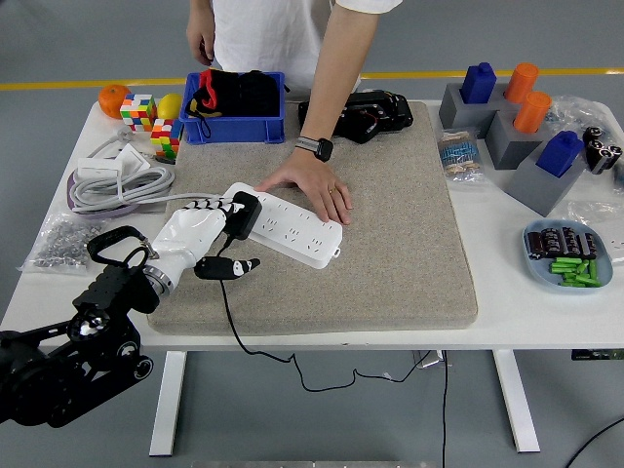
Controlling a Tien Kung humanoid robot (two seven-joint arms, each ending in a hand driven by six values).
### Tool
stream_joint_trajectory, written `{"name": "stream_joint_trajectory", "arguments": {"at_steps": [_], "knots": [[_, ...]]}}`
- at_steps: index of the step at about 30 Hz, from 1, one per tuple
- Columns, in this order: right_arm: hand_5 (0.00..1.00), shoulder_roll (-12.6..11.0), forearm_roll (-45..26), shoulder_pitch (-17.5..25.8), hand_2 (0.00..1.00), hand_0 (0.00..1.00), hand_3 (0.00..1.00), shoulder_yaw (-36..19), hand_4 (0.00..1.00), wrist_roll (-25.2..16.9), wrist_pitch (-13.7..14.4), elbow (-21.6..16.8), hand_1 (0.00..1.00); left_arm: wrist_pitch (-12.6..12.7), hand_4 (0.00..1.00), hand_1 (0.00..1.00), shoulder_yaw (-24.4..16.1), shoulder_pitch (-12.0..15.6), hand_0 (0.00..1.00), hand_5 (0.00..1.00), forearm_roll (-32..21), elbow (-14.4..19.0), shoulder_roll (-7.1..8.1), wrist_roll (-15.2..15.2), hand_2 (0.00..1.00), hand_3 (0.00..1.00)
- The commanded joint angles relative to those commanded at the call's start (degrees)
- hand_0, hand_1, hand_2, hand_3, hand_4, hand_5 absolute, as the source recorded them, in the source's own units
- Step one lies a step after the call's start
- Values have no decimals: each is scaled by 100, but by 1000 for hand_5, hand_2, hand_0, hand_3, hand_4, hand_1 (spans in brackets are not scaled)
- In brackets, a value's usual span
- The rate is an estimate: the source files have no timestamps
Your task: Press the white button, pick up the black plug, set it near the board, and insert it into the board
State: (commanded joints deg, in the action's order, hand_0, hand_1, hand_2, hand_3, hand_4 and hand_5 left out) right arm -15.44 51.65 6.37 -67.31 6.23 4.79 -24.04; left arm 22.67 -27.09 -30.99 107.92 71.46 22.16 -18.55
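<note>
- A white surface (507, 292) is seen on a grey floor, with a beige mat (390, 244) laid on it.
- Clutter is kept along the left, far and right edges; the mat's right half is bare.
- The white board (292, 229) is held down by a person's hand (317, 185).
- The black plug (241, 216) is touching the board's left end, with the left robot hand (200, 239) open against it.

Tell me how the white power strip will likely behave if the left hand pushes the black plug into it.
The white power strip looks rigid and light, lying flat on the felt mat, so it could slide. The person's hand rests on it, probably bracing it. The open left hand only touches the black plug at its near end.
</note>
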Motion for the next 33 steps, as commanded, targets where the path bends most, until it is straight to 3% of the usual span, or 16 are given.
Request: {"name": "stream_joint_trajectory", "arguments": {"at_steps": [19,26,33], "knots": [[351,0,-11,-27,677,734,612,13,679,-4,2,-9,701,-122,840,881,292,-362,869,453,-393,-707,-303,88,838,797],[351,-2,-7,-16,677,734,611,9,679,0,1,-1,701,-112,838,872,340,-306,864,451,-489,-666,-262,107,837,793],[351,4,-5,-20,677,734,612,0,678,-5,2,-11,701,-5,836,876,-369,-157,859,447,-329,-266,-195,183,837,790]]}}
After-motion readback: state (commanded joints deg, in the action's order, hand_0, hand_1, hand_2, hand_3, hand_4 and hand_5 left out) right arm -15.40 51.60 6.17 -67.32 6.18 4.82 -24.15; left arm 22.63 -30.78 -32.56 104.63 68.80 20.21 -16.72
